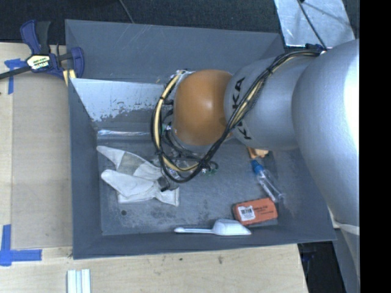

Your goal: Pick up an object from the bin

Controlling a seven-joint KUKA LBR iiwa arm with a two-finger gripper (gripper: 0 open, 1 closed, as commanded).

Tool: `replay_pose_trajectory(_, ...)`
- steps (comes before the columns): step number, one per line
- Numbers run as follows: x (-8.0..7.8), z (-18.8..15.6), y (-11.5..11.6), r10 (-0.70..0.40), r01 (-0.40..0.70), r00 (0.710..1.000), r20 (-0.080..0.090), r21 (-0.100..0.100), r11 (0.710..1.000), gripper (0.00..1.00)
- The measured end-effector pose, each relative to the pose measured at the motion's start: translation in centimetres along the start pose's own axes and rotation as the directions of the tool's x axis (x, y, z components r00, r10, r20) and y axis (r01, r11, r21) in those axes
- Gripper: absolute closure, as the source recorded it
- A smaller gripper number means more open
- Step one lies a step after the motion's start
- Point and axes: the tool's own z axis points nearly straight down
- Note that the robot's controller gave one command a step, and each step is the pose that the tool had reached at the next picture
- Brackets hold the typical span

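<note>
In the camera view the arm (293, 102) reaches in from the right of the frame and bends down into the grey bin (85, 163), with its orange wrist cover (198, 105) over the middle. Below that cover, under a tangle of cables, the claw (168, 185) sits low in the bin, just left of centre. It is at the right-hand edge of a crumpled white cloth or bag (131, 179) (which of the two I cannot say). Its tip looks to be touching that crumpled piece or just above it. Whether the claw is open or closed I cannot tell, since the wrist and cables hide most of it, and nothing can be seen gripped in it.

The other things lie apart from the claw. A white plastic spoon (214, 228) lies along the lower edge of the bin floor. An orange box with a barcode label (255, 211) is at the lower right. A clear pen-like tube with a blue end (266, 179) lies just above the box, right of centre.

As I judge it, the task is at the reaching-down stage. The claw is down at the white crumpled piece, which is the likely pick, but no grip shows and everything lies on the bin floor. What remains is to close on the piece and lift it clear of the bin.
</note>
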Motion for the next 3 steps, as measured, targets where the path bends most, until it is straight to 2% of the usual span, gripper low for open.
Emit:
replay_pose_trajectory(1,0.3,0.1,-0.4,-0.011,0.011,1.0,0.001,0.0,1.0,1.0)
replay_pose_trajectory(2,-0.3,-11.7,0.3,-0.013,0.013,1.0,-0.005,0.001,1.0,1.0)
replay_pose_trajectory(3,-0.3,-11.7,0.3,-0.013,0.013,1.0,-0.005,0.001,1.0,1.0)
